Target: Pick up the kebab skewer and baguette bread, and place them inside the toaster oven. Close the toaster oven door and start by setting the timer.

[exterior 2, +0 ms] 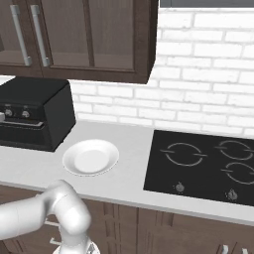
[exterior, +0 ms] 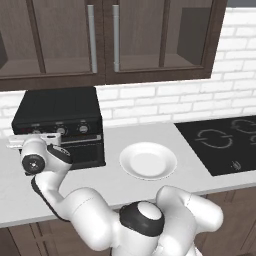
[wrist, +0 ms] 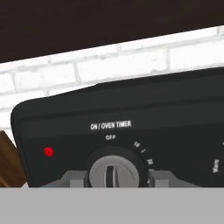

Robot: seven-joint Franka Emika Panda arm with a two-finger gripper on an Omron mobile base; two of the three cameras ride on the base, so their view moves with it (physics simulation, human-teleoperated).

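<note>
So the toaster oven (exterior: 60,122) sits on the left end of the worktop (exterior: 100,192) against the white brick wall, under the dark wood cabinets, and its door (exterior: 82,150) is up and shut against the front. The gripper (exterior: 35,138) is pushed right up to the control strip at the oven's left end. From the hand camera you're staring straight at the timer knob (wrist: 113,171), the one labelled ON / OVEN TIMER with OFF printed above it, and a little red light (wrist: 48,152) glowing off to its left. The two grey finger tips (wrist: 70,179) sit on either side of that knob, with a clear gap on its right side, so the jaws look open around it. A white plate (exterior: 148,161) sits bare on the worktop just right of the oven, and the black cooktop (exterior 2: 208,166) is further right, well apart from it.
</note>
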